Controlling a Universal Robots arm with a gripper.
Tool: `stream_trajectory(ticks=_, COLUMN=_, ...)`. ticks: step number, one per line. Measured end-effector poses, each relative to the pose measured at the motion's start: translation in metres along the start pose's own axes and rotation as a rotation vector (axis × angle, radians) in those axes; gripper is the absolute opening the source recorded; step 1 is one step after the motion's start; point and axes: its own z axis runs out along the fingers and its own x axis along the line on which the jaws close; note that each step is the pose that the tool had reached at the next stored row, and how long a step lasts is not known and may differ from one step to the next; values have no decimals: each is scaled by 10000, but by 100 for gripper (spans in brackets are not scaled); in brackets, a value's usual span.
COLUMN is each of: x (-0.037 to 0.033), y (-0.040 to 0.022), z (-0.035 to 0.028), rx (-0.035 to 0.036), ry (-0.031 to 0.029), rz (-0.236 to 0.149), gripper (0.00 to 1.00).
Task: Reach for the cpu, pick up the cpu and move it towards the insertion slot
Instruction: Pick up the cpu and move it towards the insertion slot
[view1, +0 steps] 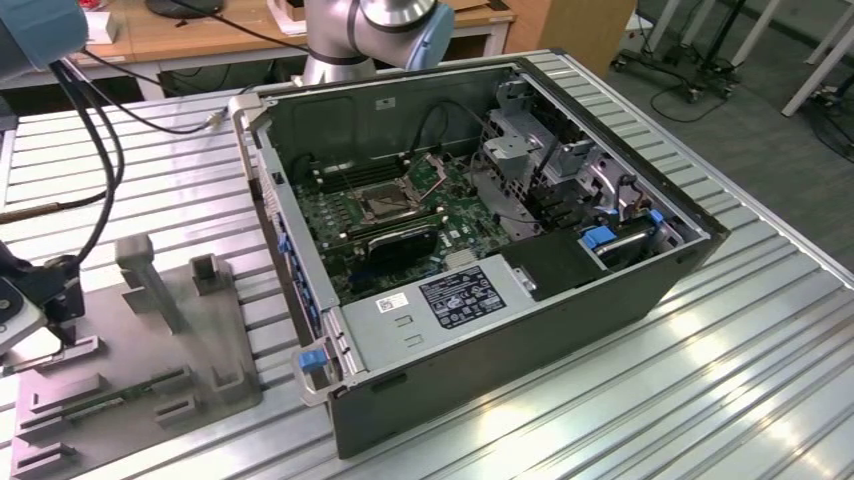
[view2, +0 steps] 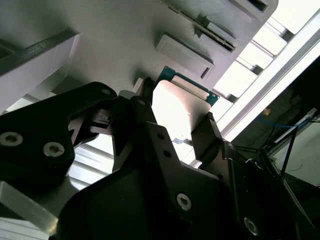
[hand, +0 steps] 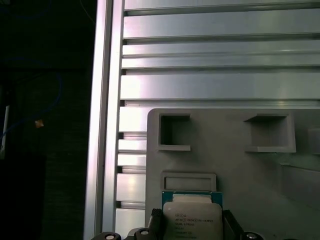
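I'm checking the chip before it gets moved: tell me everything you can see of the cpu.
The cpu is a thin square chip with a pale silvery metal face bearing dark print, rimmed by green board. It is flat and face up over the grey fixture plate, next to a shallow rectangular recess. The dark fingers seem to close on two opposite edges.

Exterior view overlooks the table (view1: 747, 380); both wrist views hug the cpu (view2: 176, 112) (hand: 192, 220)

Bright room light, glare on the cpu (view2: 176, 107), table slats (view1: 747, 330) shining
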Motion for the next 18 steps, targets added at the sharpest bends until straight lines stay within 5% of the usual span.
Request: stream_trajectory(ticks=18, x=0, y=14, z=-187, rx=0, ry=0, rz=0, gripper=54)
